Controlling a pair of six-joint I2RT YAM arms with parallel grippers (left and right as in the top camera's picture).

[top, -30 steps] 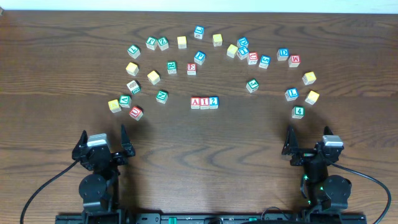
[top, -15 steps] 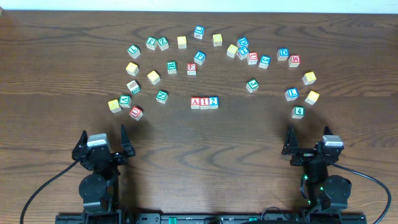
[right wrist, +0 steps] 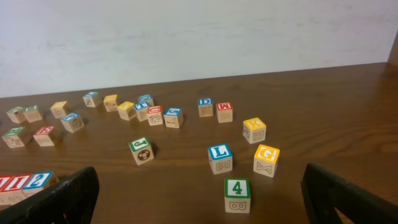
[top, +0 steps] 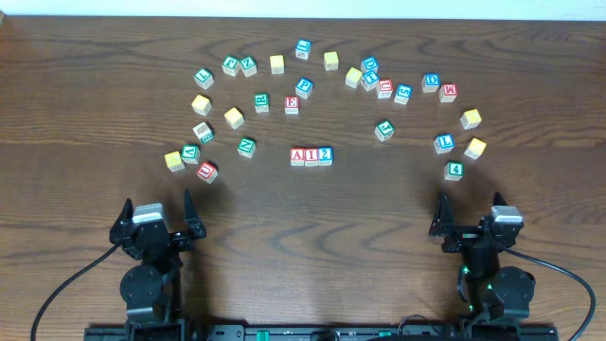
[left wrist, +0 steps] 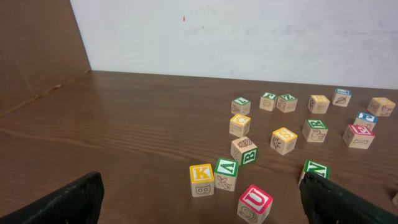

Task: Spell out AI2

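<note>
Three blocks stand side by side in a row at the table's middle: a red A block (top: 297, 156), a red I block (top: 311, 156) and a blue 2 block (top: 325, 155). The row's right end shows at the left edge of the right wrist view, the 2 block (right wrist: 38, 181) outermost. My left gripper (top: 157, 219) is open and empty near the front edge at the left. My right gripper (top: 469, 223) is open and empty near the front edge at the right. Both are far from the row.
Many loose letter blocks lie in an arc behind the row. Nearest the left gripper are a red U (left wrist: 255, 203), a yellow K (left wrist: 201, 180) and a green V (left wrist: 227, 173). Nearest the right gripper are a green 4 (right wrist: 237, 195), a blue L (right wrist: 220, 158) and a yellow G (right wrist: 266, 160).
</note>
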